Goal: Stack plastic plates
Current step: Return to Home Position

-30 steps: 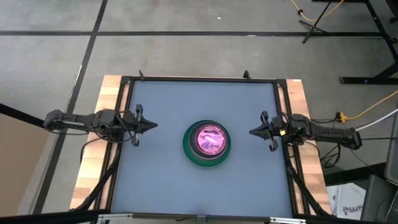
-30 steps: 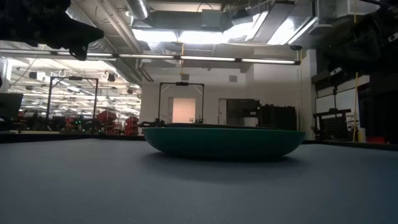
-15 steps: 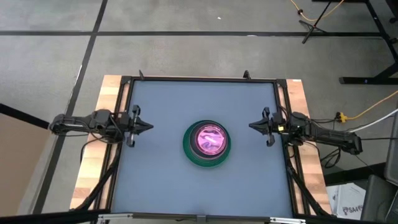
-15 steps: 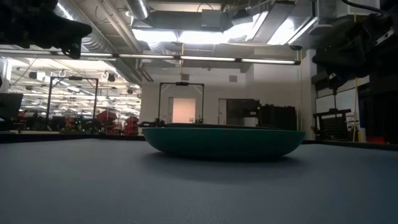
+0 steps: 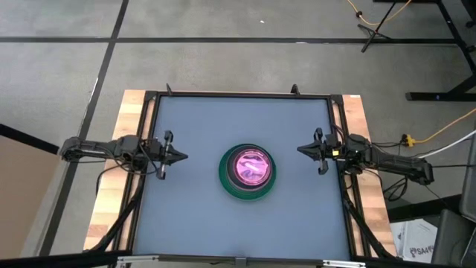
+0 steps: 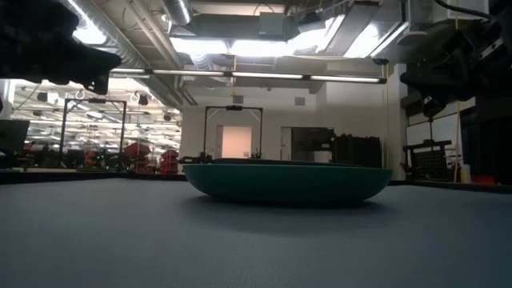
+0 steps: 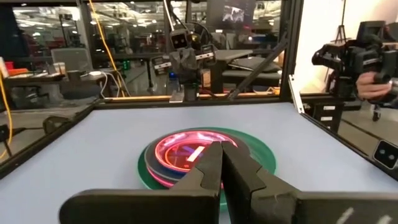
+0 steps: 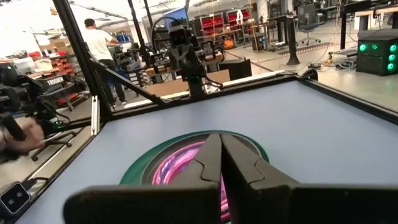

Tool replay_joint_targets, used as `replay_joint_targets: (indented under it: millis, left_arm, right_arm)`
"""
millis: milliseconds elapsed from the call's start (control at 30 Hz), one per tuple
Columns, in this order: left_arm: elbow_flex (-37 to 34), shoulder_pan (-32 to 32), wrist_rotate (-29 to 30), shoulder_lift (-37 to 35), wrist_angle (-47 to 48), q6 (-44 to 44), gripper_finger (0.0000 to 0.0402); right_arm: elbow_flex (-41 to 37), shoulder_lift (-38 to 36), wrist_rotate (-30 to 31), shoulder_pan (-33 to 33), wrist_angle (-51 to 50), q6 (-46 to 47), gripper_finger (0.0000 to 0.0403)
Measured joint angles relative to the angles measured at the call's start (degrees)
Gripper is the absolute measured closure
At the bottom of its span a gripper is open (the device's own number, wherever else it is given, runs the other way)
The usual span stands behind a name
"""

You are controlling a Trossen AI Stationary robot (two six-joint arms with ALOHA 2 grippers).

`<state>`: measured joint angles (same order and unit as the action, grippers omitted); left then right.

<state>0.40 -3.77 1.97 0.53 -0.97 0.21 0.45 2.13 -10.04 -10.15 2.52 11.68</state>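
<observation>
The plastic plates stand nested in one stack (image 5: 248, 173) at the table's middle: a large dark green plate (image 6: 288, 182) rests on the mat, a hot pink one (image 7: 186, 149) lies inside it, and smaller translucent ones (image 8: 186, 163) lie on top. My left gripper (image 5: 181, 157) hangs shut above the table's left side, pointing at the stack. My right gripper (image 5: 301, 151) hangs shut above the right side, also pointing at the stack. Both are well clear of the plates.
A black frame (image 5: 238, 95) borders the grey-blue mat (image 5: 193, 223), with wooden strips (image 5: 111, 216) outside it. Bare mat lies all round the stack. A person (image 8: 99, 43) stands in the room beyond the table, and a hand (image 7: 376, 84) shows at one side.
My left gripper drew back toward the table's left edge, then came forward again toward the stack and a little toward the near edge. My right gripper moved slightly toward the far edge and then stayed. The stack has not moved.
</observation>
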Motion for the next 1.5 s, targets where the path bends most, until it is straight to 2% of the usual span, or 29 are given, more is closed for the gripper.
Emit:
replay_joint_targets:
  millis: [1500]
  left_arm:
    - [0.0,0.0,0.3,0.1,0.1,0.0,0.0400]
  right_arm:
    - [0.0,1.7,0.4,0.0,0.0,0.0,0.0402]
